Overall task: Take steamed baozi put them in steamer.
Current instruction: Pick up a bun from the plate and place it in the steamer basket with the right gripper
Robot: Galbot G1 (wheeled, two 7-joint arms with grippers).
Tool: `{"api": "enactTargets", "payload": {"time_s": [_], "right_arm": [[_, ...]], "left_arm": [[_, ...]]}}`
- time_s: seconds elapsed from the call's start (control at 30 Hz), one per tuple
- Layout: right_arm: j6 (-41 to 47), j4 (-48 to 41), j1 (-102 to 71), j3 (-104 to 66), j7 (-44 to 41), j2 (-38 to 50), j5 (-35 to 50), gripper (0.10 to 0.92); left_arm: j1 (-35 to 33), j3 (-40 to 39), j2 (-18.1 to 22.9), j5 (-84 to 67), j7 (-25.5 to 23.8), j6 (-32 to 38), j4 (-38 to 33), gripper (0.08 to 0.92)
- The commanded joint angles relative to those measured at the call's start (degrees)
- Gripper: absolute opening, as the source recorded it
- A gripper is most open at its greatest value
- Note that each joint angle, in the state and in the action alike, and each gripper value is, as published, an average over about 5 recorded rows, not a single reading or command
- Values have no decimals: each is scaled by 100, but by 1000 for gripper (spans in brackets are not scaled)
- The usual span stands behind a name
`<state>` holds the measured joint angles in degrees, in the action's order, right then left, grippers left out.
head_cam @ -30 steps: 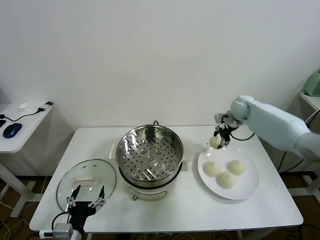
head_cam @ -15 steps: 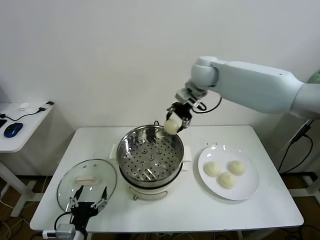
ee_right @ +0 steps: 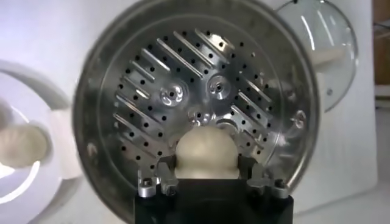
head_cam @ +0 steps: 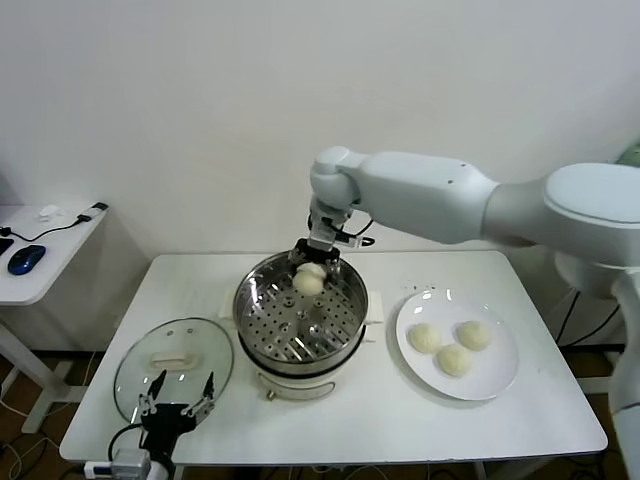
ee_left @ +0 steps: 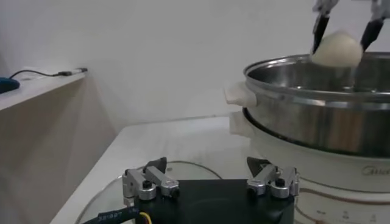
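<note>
My right gripper point(head_cam: 311, 270) is shut on a cream-white baozi point(head_cam: 308, 280) and holds it above the back part of the shiny steel steamer point(head_cam: 270, 335). The right wrist view shows that baozi point(ee_right: 205, 153) between the jaws over the perforated steamer floor point(ee_right: 183, 91). The left wrist view shows it point(ee_left: 336, 50) held over the steamer rim point(ee_left: 286, 67). Three more baozi point(head_cam: 452, 346) lie on the white plate point(head_cam: 500, 375) to the right. My left gripper point(head_cam: 175, 395) is open and empty, low at the front left over the glass lid point(head_cam: 150, 350).
The glass lid with a white handle lies left of the steamer near the table's front edge. A side table point(head_cam: 40, 255) with a blue mouse point(head_cam: 23, 260) stands at the far left. My right arm point(head_cam: 450, 195) reaches across above the plate.
My right gripper has carried the baozi from the plate leftward to over the steamer, and now holds it over the pot. The left gripper has stayed put.
</note>
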<state>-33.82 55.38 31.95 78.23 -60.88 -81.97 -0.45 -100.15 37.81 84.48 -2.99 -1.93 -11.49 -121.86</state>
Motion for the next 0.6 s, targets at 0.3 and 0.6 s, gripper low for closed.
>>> {"api": "enactTargets", "payload": {"time_s": [0.3, 0.6], "right_arm": [[-831, -2031, -844, -472, 92, -861, -773, 670], [-973, -2192, -630, -222, 18, -931, 107, 806]], "left_arm": [[66, 10, -52, -38, 11, 42, 135, 823], [152, 42, -89, -80, 19, 14, 183, 823]]}}
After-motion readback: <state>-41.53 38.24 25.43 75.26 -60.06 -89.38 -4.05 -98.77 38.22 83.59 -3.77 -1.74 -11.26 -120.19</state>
